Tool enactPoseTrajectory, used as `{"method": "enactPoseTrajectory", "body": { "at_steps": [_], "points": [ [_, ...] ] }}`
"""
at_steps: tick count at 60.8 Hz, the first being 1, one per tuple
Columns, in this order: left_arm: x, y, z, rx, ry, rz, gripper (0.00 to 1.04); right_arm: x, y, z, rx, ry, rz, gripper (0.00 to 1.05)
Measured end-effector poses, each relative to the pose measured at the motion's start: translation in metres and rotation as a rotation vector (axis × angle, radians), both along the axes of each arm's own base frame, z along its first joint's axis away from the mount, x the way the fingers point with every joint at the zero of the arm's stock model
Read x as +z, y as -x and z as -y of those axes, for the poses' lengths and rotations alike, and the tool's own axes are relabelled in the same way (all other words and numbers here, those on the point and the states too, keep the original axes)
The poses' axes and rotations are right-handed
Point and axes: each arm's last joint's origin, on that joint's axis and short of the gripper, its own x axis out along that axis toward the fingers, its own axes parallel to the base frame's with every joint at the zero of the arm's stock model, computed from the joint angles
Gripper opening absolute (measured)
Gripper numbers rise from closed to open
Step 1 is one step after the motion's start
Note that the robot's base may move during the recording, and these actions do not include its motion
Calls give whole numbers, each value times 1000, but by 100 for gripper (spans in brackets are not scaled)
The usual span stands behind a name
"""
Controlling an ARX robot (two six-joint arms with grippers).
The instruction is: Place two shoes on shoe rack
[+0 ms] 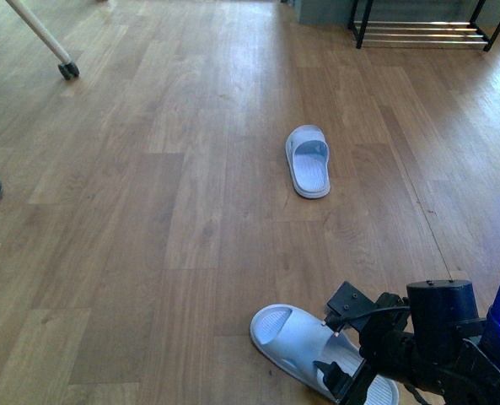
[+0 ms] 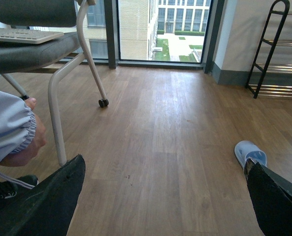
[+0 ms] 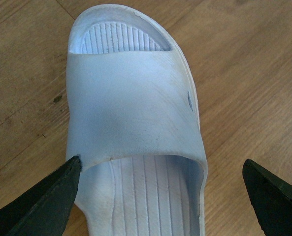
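Warm wood-plank flooring (image 1: 148,211) fills the room, and the low black-framed shoe rack with chrome bars (image 1: 418,32) sits far off at the upper right of the front view. A black sneaker shows on a person's foot in the left wrist view. The only loose shoes in sight are two pale blue open-toe rubber slides, so I take those as my pair.

The near slide (image 3: 133,108) lies at the bottom of the front view, directly under my right gripper (image 3: 160,168). Its jaws are spread wide, one on either side of the strap, and touch nothing that I can see. The far slide (image 1: 309,160) lies mid-frame, well apart from the near one. My left gripper (image 2: 164,164) is spread too, and empty over bare floor.

I judge the step in hand to be grasping the near slide. I should come straight down with the strap centred between the jaws and go low enough to catch the firmer sole edges. The soft strap alone would likely squash and let the slide tilt. After that I should close gently and lift it level.
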Motion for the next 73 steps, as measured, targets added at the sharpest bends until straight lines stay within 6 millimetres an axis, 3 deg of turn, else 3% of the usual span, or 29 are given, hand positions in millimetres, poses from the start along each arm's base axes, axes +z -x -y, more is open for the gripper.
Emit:
{"method": "enactPoseTrajectory", "body": {
  "at_steps": [15,23,51,67,73],
  "points": [
    [0,0,0,0,0,0,95,22,2,8,-64,-76,-51,95],
    [0,0,0,0,0,0,95,24,-2,8,-55,-67,-8,95],
    [0,0,0,0,0,0,95,-5,-5,18,-36,12,17,95],
    [0,0,0,0,0,0,95,-26,-17,-6,-5,-25,95,95],
    [0,0,0,0,0,0,95,-31,-21,-12,-23,-44,115,81]
  ]
}}
